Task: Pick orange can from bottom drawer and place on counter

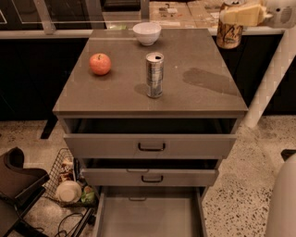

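Note:
My gripper point(232, 16) is at the top right, high above the back right corner of the counter point(194, 97). Its cream fingers point(245, 13) are shut on the top of the orange can point(230, 35), which hangs upright in the air and casts a shadow on the counter. The bottom drawer point(150, 215) is pulled open at the bottom of the view, and its grey floor shows nothing on it. The arm reaches in from the right edge.
A tall silver can point(154, 74) stands mid-counter, a red apple point(100, 64) to its left, a white bowl point(147, 33) at the back. The two upper drawers are partly open. A wire basket point(69, 180) and a dark chair point(14, 185) sit lower left; a white post point(273, 78) stands right.

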Robot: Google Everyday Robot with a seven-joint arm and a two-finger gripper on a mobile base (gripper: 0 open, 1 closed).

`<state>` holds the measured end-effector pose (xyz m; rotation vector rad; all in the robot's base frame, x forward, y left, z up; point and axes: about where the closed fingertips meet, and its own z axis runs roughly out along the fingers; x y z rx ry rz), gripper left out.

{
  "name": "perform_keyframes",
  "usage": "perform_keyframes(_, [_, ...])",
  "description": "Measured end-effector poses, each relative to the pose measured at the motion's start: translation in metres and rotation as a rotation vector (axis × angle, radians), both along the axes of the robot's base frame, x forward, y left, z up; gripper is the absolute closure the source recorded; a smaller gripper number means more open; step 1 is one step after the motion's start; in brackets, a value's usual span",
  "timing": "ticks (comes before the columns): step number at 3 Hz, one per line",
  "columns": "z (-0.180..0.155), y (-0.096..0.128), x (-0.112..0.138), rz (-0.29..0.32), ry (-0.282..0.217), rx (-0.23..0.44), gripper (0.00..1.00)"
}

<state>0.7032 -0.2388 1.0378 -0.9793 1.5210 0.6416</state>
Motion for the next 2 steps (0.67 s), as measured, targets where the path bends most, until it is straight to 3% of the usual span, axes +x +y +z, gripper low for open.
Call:
perform_keyframes(1, [-0.017,-0.006,0.018,-0.01,0.022,0.043,1.0])
perform_keyframes(2, [-0.053,-0.004,0.038,-0.013,0.092,0.062,1.0])
